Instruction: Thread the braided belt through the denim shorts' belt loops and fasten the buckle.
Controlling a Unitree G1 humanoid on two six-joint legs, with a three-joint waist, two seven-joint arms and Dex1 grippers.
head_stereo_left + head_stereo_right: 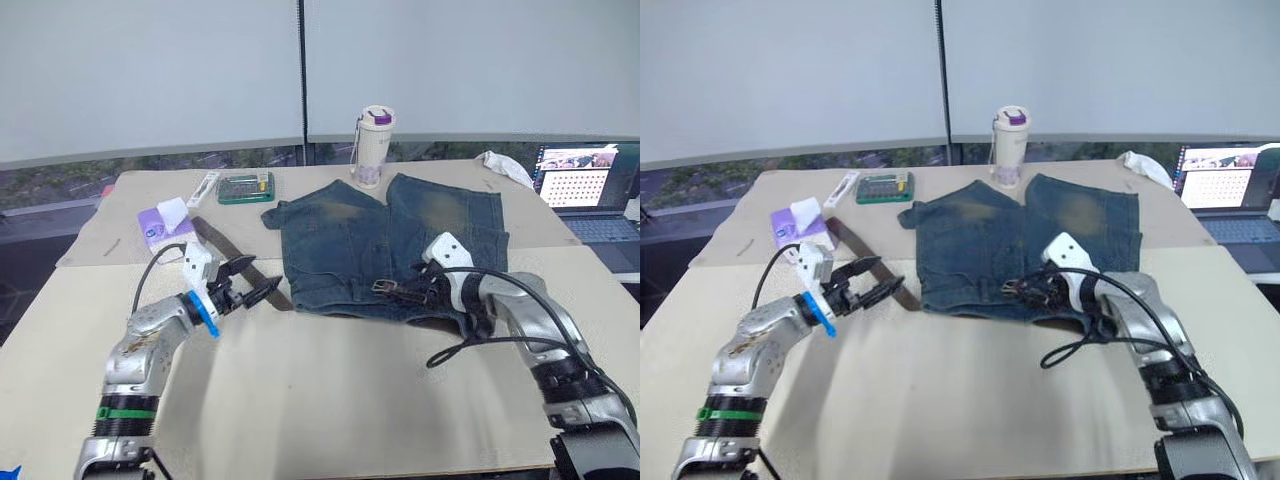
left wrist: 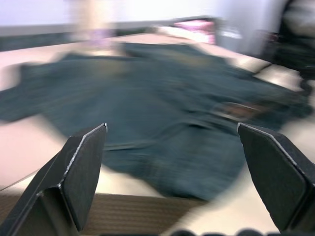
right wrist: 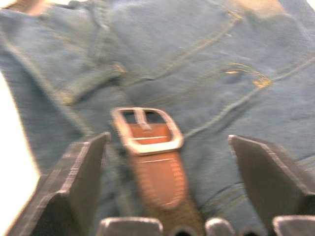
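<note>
Denim shorts (image 1: pixel 385 245) lie flat mid-tabletop (image 1: pixel 330 400), waistband toward me, legs pointing to the far edge. Wide bare surface on my side of them. Along the far edge: bottle (image 1: pixel 372 146) with its cap on, touching the shorts' far edge; green tray (image 1: pixel 246 187), contents too small to tell; tissue pack (image 1: pixel 163 222).

Braided belt (image 1: pixel 222 247) lies on the tabletop left of the shorts; its buckle (image 3: pixel 146 130) rests on the waistband.

My left gripper (image 1: pixel 250 282) is wide open, empty, just above the strap. My right gripper (image 3: pixel 167 184) is wide open, empty, buckle end between its fingers.
</note>
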